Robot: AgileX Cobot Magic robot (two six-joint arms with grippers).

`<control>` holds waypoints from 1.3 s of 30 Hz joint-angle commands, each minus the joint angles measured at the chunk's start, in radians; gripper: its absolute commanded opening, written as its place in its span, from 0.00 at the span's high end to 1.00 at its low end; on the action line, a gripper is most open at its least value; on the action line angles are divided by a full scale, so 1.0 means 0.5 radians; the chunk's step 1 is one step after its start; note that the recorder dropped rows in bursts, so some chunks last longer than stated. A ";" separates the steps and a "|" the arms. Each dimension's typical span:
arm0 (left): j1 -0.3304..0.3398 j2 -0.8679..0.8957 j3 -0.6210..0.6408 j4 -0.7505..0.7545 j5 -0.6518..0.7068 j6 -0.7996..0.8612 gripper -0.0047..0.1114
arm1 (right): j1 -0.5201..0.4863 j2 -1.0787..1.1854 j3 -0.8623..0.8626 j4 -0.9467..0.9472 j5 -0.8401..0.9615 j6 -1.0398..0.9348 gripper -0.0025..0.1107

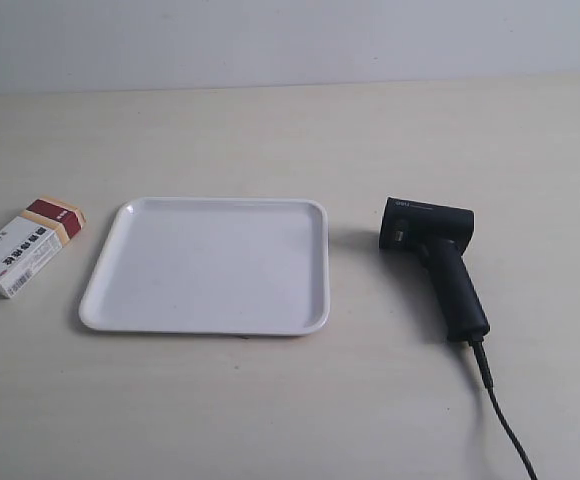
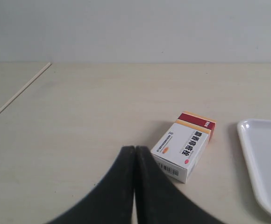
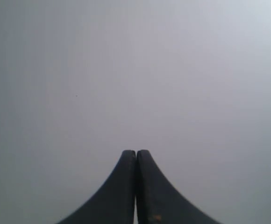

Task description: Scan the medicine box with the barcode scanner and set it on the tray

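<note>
The medicine box [image 1: 27,245], white with a dark red and tan end, lies flat on the table at the exterior view's left. The white square tray [image 1: 120,300] sits in the middle with nothing on it. To the tray's right lies the black barcode scanner [image 1: 435,255], its cable [image 1: 500,410] trailing off toward the front edge. Neither arm shows in the exterior view. My left gripper [image 2: 135,148] is shut and holds nothing, its tips well above the table and away from the medicine box [image 2: 184,144], with the tray's rim [image 2: 247,154] beside it. My right gripper [image 3: 136,152] is shut with nothing in it, facing a blank grey wall.
The table is pale wood [image 1: 370,130] with a grey wall behind it. In the left wrist view a thin seam or table edge [image 2: 18,93] runs diagonally.
</note>
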 commanded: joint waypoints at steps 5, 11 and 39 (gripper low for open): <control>0.005 -0.012 0.004 0.013 -0.049 0.011 0.94 | 0.004 -0.013 0.009 -0.019 -0.017 -0.006 0.98; 0.005 -0.012 0.004 0.013 -0.603 0.000 0.94 | 0.004 -0.013 0.009 -0.019 -0.020 -0.006 0.98; -0.629 1.510 -1.480 0.013 0.278 -0.105 0.94 | 0.044 -0.013 -0.191 -0.160 0.391 0.167 0.98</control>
